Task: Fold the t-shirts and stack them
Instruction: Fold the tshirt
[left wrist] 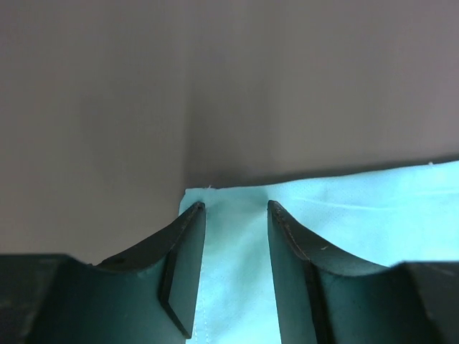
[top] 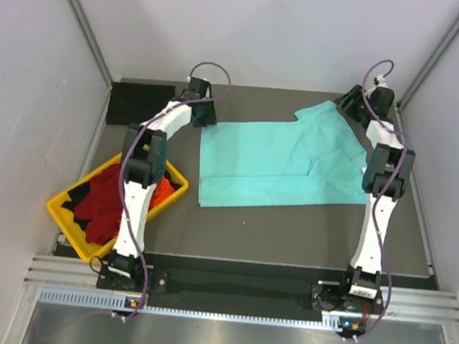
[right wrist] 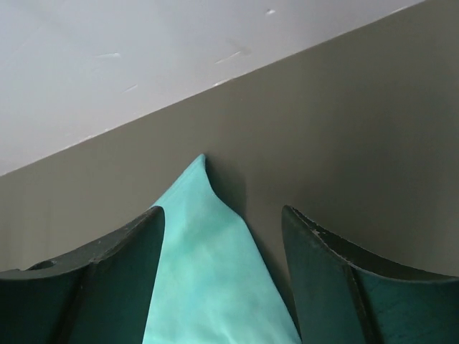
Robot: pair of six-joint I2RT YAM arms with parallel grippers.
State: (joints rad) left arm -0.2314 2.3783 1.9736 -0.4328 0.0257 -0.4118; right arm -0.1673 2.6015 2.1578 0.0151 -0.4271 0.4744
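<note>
A mint-teal t-shirt [top: 271,164] lies spread on the dark table, its right side folded over in creases. My left gripper [top: 206,114] is at its far left corner. In the left wrist view the gripper [left wrist: 235,208] is open, its fingers straddling that corner of the cloth [left wrist: 358,215]. My right gripper [top: 347,102] is at the shirt's far right corner. In the right wrist view it [right wrist: 222,213] is open, with a pointed tip of the cloth [right wrist: 208,272] between the fingers. A whitish neck label shows at the shirt's right edge.
A yellow tray [top: 63,214] at the near left holds a red shirt [top: 104,202], orange cloth [top: 163,192] and black cloth. A folded black shirt [top: 138,104] lies at the far left. Grey walls close in on three sides.
</note>
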